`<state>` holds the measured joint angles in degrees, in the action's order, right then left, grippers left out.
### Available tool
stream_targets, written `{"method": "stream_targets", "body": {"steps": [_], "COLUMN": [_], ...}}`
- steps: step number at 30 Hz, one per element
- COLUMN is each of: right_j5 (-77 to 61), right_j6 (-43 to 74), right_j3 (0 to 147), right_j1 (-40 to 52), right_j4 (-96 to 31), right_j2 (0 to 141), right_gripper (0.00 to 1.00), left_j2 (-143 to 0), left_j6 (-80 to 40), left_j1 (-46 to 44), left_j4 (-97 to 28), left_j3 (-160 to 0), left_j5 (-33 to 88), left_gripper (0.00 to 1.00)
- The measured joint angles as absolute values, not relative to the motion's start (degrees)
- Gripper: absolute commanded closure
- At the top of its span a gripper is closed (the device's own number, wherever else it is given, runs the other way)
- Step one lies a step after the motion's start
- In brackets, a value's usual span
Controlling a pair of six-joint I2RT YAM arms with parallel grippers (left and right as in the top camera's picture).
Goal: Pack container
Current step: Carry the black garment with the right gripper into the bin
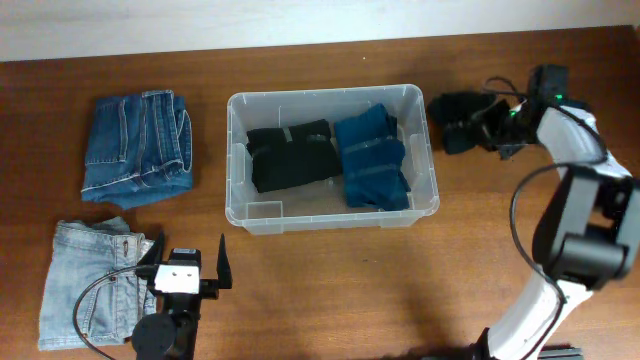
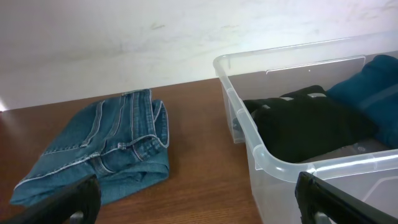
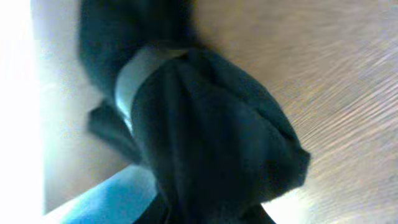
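The clear plastic container [image 1: 232,160] stands mid-table, holding a folded black garment [image 1: 292,155] beside a folded blue one [image 1: 373,158]. To the right of the tub is another black garment [image 1: 458,110], lifted off the table, and my right gripper [image 1: 497,125] is at its right edge. In the right wrist view this black cloth [image 3: 205,124] bunches up and fills the space at the jaws, which are closed on it. My left gripper [image 1: 190,250] rests near the front left, open and holding nothing. Its view shows the container's corner [image 2: 249,130] ahead on the right.
Folded dark blue jeans [image 1: 138,145] lie at the back left, also in the left wrist view as jeans [image 2: 106,152]. Light blue jeans [image 1: 90,280] lie at the front left, beside the left arm. The table's back edge meets a pale wall.
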<state>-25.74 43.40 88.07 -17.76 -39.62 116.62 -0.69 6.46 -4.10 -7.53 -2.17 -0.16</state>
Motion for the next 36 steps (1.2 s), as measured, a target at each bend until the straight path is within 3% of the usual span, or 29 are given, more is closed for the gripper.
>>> {"method": "stream_targets", "body": {"steps": [12,19,27,36], "right_j5": [-36.4,-37.2,-29.9,-26.9], "right_j6": [37.1,33.4,31.3,31.0], "right_j3": [88.1,88.2,88.2,88.3], "right_j1": [-12.5,0.2,17.5,24.7], "right_j4": [-48.4,-54.7,-53.5,-50.6], "right_j2": [94.3,85.4,86.7,94.4], "right_gripper": [0.81,0.77,0.76,0.69], "left_j2": [-0.7,-0.7,-0.7,-0.7], "left_j6": [6.5,6.5,6.5,6.5], "left_j1": [-4.1,-4.1,-4.1,-4.1], "left_j4": [-7.5,-7.5,-7.5,-7.5], "left_j3": [-2.2,-2.2,-2.2,-2.2], "left_j5": [-0.2,-0.2,-0.2,-0.2], "left_gripper": [0.01,0.01,0.01,0.01]}}
